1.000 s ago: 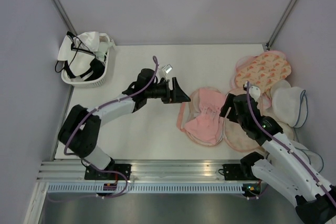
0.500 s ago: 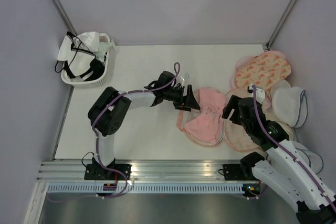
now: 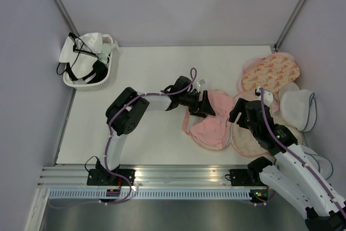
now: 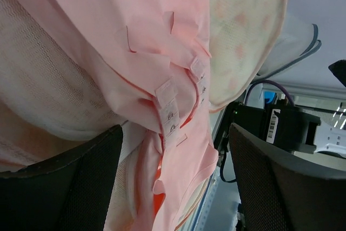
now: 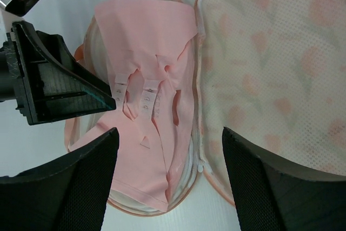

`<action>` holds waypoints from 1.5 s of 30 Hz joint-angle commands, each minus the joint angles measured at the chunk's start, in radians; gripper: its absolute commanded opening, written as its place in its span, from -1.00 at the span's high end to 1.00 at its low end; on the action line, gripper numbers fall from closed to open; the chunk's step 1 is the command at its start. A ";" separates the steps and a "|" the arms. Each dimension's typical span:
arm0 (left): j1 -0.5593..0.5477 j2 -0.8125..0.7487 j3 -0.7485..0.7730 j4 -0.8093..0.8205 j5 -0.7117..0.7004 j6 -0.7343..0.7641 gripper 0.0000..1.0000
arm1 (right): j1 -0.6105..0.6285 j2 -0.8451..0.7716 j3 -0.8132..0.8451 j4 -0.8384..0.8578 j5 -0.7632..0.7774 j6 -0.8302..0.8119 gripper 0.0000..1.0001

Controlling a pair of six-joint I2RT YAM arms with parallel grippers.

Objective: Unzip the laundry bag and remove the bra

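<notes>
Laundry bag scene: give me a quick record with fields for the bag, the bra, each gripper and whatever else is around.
bag: laundry bag unzipped, spread open flat
bra: lies in the bag's left half, not yet out
left gripper: open at the bra's left edge, holding nothing
right gripper: open above the bag's right half, holding nothing
other: basket far left; printed pouch and white pouch far right

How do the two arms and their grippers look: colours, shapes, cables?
The left arm and right arm have white links, black joints and a purple cable along each. The left gripper and right gripper are black, with broad wedge-shaped fingers of fine mesh texture.
</notes>
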 commanded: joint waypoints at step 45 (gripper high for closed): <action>0.765 -0.298 0.365 -0.204 0.004 -0.125 0.95 | 0.001 0.020 -0.004 0.040 -0.071 -0.003 -0.15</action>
